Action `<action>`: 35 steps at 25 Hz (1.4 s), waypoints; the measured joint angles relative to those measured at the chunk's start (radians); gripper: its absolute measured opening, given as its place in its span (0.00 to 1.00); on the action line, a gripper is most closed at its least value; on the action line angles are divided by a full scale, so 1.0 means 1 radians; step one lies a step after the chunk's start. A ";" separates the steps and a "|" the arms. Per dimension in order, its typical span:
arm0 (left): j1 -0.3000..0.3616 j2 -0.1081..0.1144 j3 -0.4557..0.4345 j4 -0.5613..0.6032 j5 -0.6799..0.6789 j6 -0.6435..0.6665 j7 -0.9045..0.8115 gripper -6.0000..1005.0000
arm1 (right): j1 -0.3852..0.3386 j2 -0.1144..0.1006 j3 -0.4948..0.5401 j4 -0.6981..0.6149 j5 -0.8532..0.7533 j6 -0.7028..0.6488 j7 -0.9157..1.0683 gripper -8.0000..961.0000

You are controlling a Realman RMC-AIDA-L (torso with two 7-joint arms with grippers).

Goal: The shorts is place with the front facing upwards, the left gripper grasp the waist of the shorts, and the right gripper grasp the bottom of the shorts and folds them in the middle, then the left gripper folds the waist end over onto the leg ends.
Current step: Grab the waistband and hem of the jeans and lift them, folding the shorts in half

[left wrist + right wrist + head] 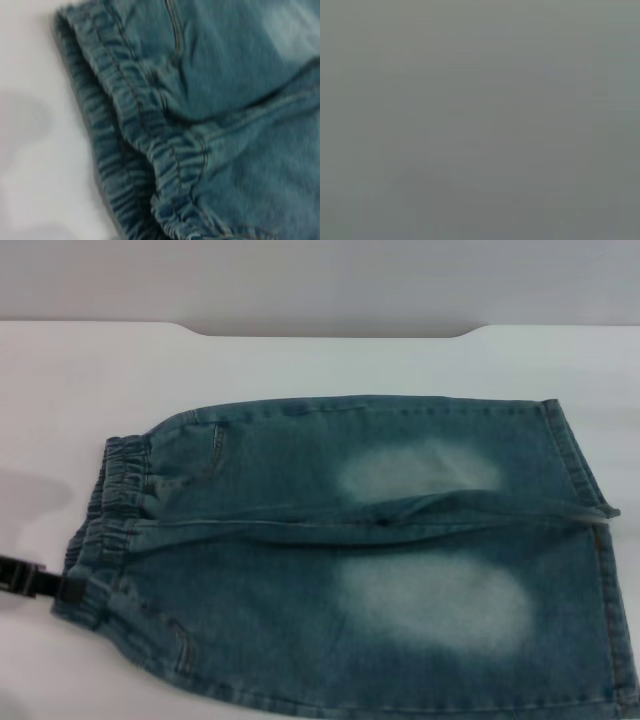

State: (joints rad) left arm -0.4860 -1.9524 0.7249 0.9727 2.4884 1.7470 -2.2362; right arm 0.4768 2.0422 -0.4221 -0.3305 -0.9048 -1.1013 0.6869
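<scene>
- Shorts [370, 560] lie flat on the white worktop [300, 365], faded-patch face up, two pale patches showing.
- Waist of the shorts [108, 525], ruffled elastic band, is the end nearest the left gripper [40, 582]; leg hems [590, 530] are at the far end from it.
- Left gripper: only a black tip shows, reaching the waist edge at its near corner. Cannot tell whether it is clenched or released.
- Left wrist view: waist band [135, 145] close below, gathered folds clear.
- Right gripper: out of sight; its wrist view is plain grey.
</scene>
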 joint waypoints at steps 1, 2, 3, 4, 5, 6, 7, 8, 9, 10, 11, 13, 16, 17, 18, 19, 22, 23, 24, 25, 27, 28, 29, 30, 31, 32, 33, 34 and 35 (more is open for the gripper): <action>-0.004 0.001 -0.010 0.000 0.000 -0.006 0.002 0.05 | -0.001 -0.007 -0.008 -0.030 -0.062 0.001 0.081 0.46; -0.004 0.001 -0.010 0.000 0.000 -0.006 0.002 0.05 | -0.002 -0.015 -0.016 -0.064 -0.136 0.001 0.174 0.46; -0.007 0.001 -0.013 0.000 0.000 -0.012 0.002 0.05 | -0.001 -0.023 -0.025 -0.098 -0.212 -0.001 0.266 0.46; -0.011 0.002 -0.015 0.000 -0.001 -0.018 0.002 0.05 | 0.000 -0.030 -0.036 -0.136 -0.287 -0.004 0.353 0.46; -0.016 0.003 -0.016 -0.001 -0.002 -0.026 0.002 0.05 | 0.004 -0.037 -0.050 -0.176 -0.359 -0.010 0.435 0.46; -0.020 0.005 -0.016 -0.003 -0.002 -0.032 0.003 0.05 | 0.007 -0.041 -0.064 -0.216 -0.425 -0.018 0.502 0.46; -0.024 0.007 -0.016 -0.005 -0.002 -0.037 0.003 0.05 | 0.011 -0.044 -0.080 -0.260 -0.499 -0.029 0.581 0.46; -0.028 0.008 -0.017 -0.008 -0.003 -0.042 0.004 0.05 | 0.015 -0.047 -0.093 -0.301 -0.570 -0.045 0.656 0.46; -0.031 0.008 -0.017 -0.008 -0.002 -0.046 0.004 0.05 | 0.020 -0.049 -0.102 -0.339 -0.629 -0.065 0.718 0.46; -0.035 0.009 -0.016 -0.009 -0.002 -0.049 0.005 0.06 | 0.027 -0.051 -0.108 -0.384 -0.696 -0.091 0.789 0.46; -0.041 0.009 -0.016 -0.009 -0.001 -0.054 0.005 0.06 | 0.035 -0.053 -0.111 -0.423 -0.760 -0.121 0.855 0.46; -0.051 0.009 -0.015 -0.009 0.000 -0.059 0.005 0.06 | 0.054 -0.060 -0.112 -0.504 -0.895 -0.194 0.962 0.46; -0.058 0.009 -0.012 -0.009 0.000 -0.064 0.006 0.06 | 0.083 -0.069 -0.109 -0.616 -1.071 -0.294 1.098 0.46; -0.060 0.009 -0.011 -0.009 0.001 -0.068 0.006 0.06 | 0.092 -0.074 -0.106 -0.652 -1.126 -0.334 1.144 0.46; -0.061 0.009 -0.010 -0.009 0.002 -0.069 0.006 0.06 | 0.100 -0.078 -0.103 -0.684 -1.166 -0.369 1.184 0.46; -0.062 0.009 -0.010 -0.009 0.002 -0.072 0.006 0.06 | 0.108 -0.083 -0.101 -0.713 -1.204 -0.403 1.222 0.46; -0.063 0.009 -0.010 -0.009 0.002 -0.075 0.006 0.06 | 0.132 -0.094 -0.099 -0.815 -1.302 -0.513 1.331 0.46; -0.065 0.009 -0.009 -0.009 0.002 -0.079 0.006 0.06 | 0.138 -0.096 -0.098 -0.849 -1.329 -0.552 1.361 0.46; -0.065 0.009 -0.009 -0.009 0.002 -0.079 0.006 0.06 | 0.145 -0.099 -0.097 -0.880 -1.351 -0.591 1.389 0.46; -0.071 0.003 -0.009 -0.007 0.000 -0.083 0.014 0.06 | 0.158 -0.107 -0.094 -0.925 -1.390 -0.671 1.448 0.46; -0.074 0.002 -0.010 -0.009 0.000 -0.084 0.017 0.06 | 0.170 -0.115 -0.086 -0.949 -1.413 -0.736 1.485 0.46; -0.075 0.001 -0.010 -0.009 0.000 -0.085 0.018 0.06 | 0.177 -0.120 -0.078 -0.958 -1.420 -0.772 1.505 0.46; -0.076 0.000 -0.009 -0.009 0.000 -0.086 0.018 0.06 | 0.184 -0.125 -0.067 -0.969 -1.427 -0.820 1.528 0.46; -0.076 0.000 -0.008 -0.009 0.000 -0.086 0.018 0.06 | 0.189 -0.131 -0.058 -0.979 -1.430 -0.867 1.548 0.46; -0.077 -0.001 -0.008 -0.009 0.001 -0.086 0.018 0.06 | 0.192 -0.136 -0.052 -0.988 -1.437 -0.906 1.569 0.46; -0.077 -0.001 -0.007 -0.009 0.001 -0.086 0.018 0.06 | 0.196 -0.140 -0.049 -0.996 -1.448 -0.940 1.585 0.46; -0.077 -0.001 -0.007 -0.009 0.001 -0.086 0.020 0.06 | 0.199 -0.144 -0.050 -1.000 -1.469 -0.973 1.595 0.46; -0.077 -0.001 -0.007 -0.007 0.001 -0.085 0.022 0.06 | 0.203 -0.146 -0.053 -1.004 -1.507 -1.010 1.599 0.46; -0.078 -0.002 -0.007 -0.005 0.001 -0.085 0.023 0.06 | 0.205 -0.148 -0.057 -1.005 -1.537 -1.033 1.600 0.46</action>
State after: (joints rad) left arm -0.5641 -1.9541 0.7183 0.9673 2.4895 1.6623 -2.2129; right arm 0.6823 1.8945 -0.4787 -1.3354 -2.4422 -2.1347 2.2866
